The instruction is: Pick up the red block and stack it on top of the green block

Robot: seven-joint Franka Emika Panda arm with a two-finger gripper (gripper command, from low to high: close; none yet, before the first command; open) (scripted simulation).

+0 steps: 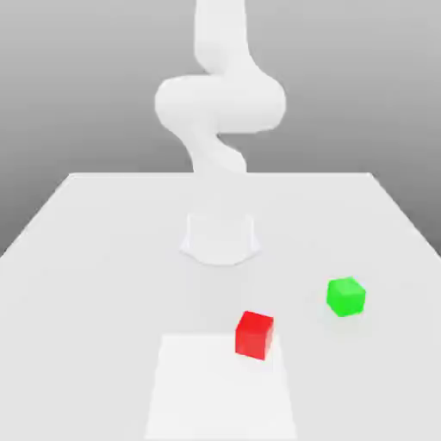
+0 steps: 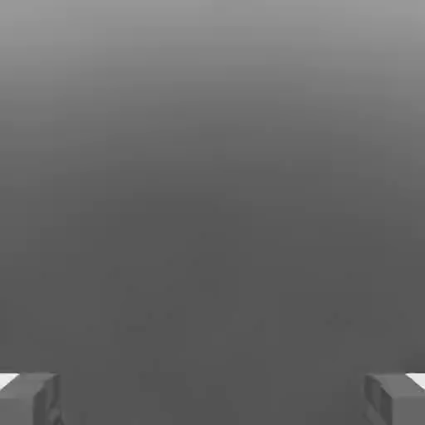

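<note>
Plainly matte cubes: red block (image 1: 254,334), green block (image 1: 346,296).

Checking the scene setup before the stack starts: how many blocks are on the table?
2. The red block sits near the front of the table; the green block sits apart from it, farther toward the exterior view's right. Nothing seems hidden.

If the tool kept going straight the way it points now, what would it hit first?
Probably nothing: the hand view shows the tool open with plain grey ahead. The red block and green block sit apart on the table.
</note>
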